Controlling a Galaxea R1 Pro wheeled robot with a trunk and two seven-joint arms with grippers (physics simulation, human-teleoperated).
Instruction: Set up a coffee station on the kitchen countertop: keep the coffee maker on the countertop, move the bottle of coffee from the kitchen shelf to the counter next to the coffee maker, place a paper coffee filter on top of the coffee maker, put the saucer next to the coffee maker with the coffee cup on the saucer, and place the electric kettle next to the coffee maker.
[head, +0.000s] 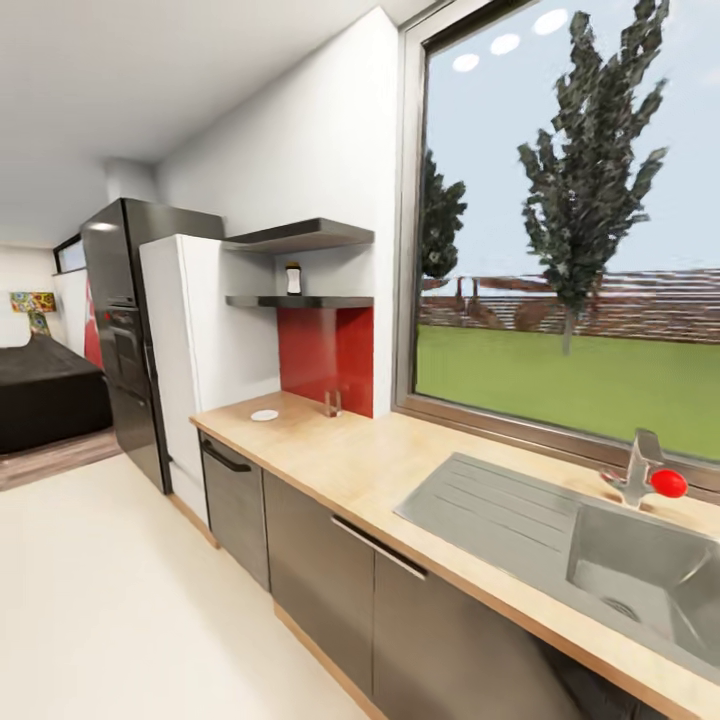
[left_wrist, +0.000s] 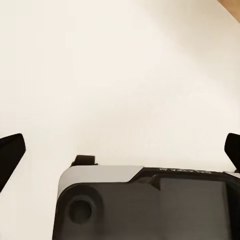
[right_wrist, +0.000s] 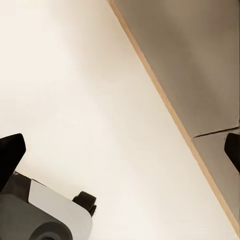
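Note:
The kitchen countertop (head: 400, 470) runs from the white fridge side toward the sink, light wood over dark grey cabinet fronts. On the lower kitchen shelf (head: 300, 301) against the wall stands the bottle of coffee (head: 293, 278), with a dark cap and white label. The saucer (head: 264, 414) lies flat at the counter's far end. My left gripper (left_wrist: 120, 150) is open over the cream floor, its dark fingertips (left_wrist: 10, 155) far apart. My right gripper (right_wrist: 120, 150) is open too, empty, hanging near the base of the cabinets (right_wrist: 200, 70).
A small clear glass-like object (head: 332, 402) stands by the red backsplash. A steel sink (head: 640, 575) with drainboard and tap (head: 640, 468) takes up the near counter. A white fridge (head: 190, 350) and black oven tower (head: 125, 330) stand beyond. Open cream floor (head: 110, 600) lies at left.

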